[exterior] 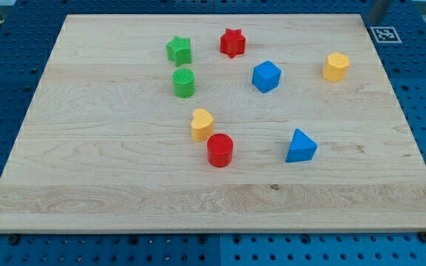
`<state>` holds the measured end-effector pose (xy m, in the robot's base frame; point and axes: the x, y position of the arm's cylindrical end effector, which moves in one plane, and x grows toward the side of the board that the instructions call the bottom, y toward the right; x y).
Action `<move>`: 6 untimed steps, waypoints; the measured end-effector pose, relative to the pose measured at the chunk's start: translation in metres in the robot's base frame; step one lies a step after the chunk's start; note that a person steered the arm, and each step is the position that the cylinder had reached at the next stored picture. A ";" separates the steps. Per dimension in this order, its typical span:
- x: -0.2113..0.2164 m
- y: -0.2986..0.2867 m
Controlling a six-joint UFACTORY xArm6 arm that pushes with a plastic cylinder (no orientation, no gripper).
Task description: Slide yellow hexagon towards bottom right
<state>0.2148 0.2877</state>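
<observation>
The yellow hexagon [336, 66] sits on the wooden board [109, 185] at the view's upper right. My tip [374, 22] shows at the view's top right corner, just past the board's top edge. It is above and to the right of the yellow hexagon and apart from it. The rod's upper part is cut off by the frame.
A blue cube [266, 76] lies left of the hexagon. A blue triangle [300, 146], red cylinder [220, 150] and yellow heart [202, 124] sit mid-board. A red star [232, 43], green star [178, 50] and green cylinder [184, 83] are upper left. A fiducial tag [384, 33] lies by my tip.
</observation>
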 end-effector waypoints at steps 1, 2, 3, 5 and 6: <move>0.008 -0.053; 0.016 -0.058; 0.096 -0.058; 0.127 -0.069; 0.126 -0.118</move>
<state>0.3405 0.1700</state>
